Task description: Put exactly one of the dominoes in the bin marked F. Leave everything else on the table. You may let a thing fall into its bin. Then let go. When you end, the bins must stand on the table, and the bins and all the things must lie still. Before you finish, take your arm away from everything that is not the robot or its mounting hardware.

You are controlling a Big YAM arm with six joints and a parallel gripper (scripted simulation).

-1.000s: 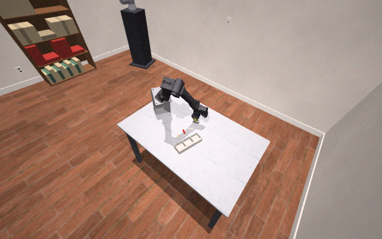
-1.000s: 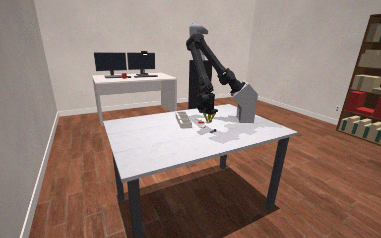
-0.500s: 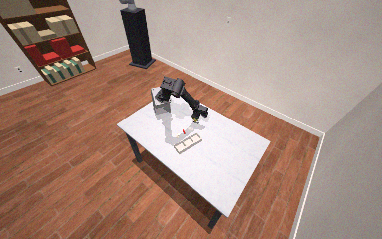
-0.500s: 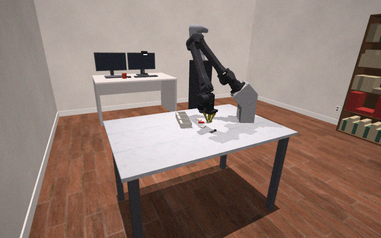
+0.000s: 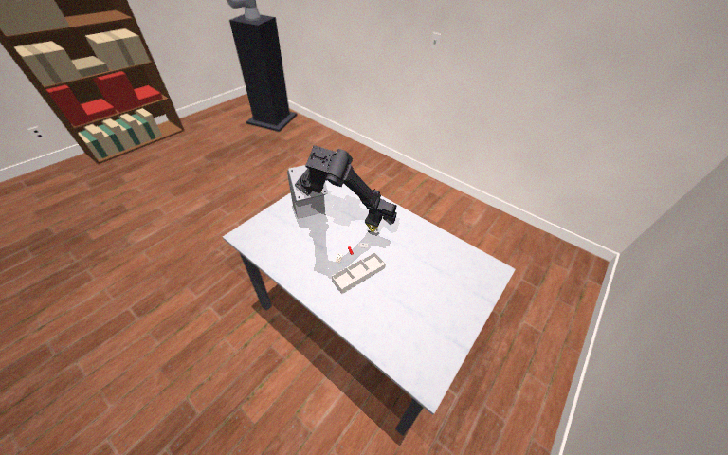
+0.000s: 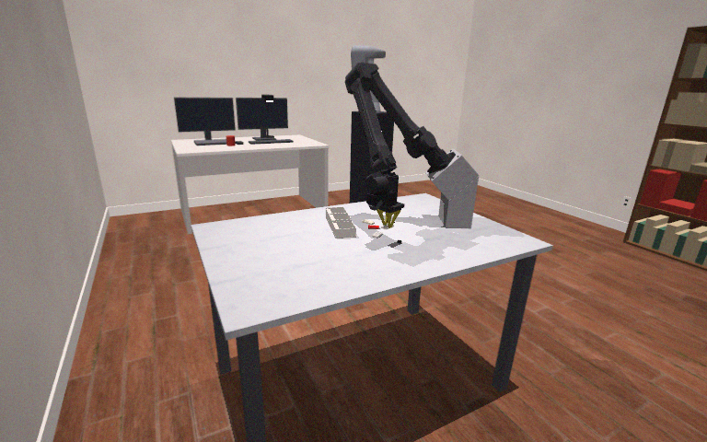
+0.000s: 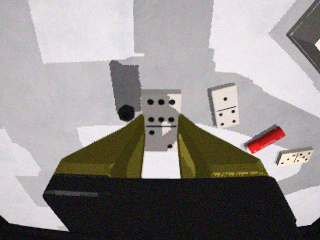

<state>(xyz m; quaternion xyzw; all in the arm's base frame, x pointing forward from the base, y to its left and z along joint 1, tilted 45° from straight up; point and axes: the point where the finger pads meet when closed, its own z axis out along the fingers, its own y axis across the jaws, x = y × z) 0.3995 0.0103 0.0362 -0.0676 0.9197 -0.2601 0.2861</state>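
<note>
My gripper (image 7: 161, 121) (image 5: 372, 229) (image 6: 387, 223) is shut on a white domino (image 7: 159, 120) with black pips and holds it a little above the table (image 5: 429, 321) (image 6: 292, 271). Two more dominoes lie flat on the table: one (image 7: 226, 106) (image 5: 364, 245) (image 6: 367, 221) close by, the other (image 7: 295, 156) (image 5: 338, 258) (image 6: 377, 235) farther off. A row of three beige bins (image 5: 358, 271) (image 6: 340, 222) stands beside them, and one corner (image 7: 308, 27) shows in the wrist view. I cannot read the bins' letters.
A small red cylinder (image 7: 267, 139) (image 5: 350, 249) (image 6: 373, 226) lies between the two loose dominoes. A small black thing (image 7: 124, 112) (image 6: 398, 241) lies on the table near the gripper. The arm's grey base block (image 6: 458, 195) stands at the table's back edge.
</note>
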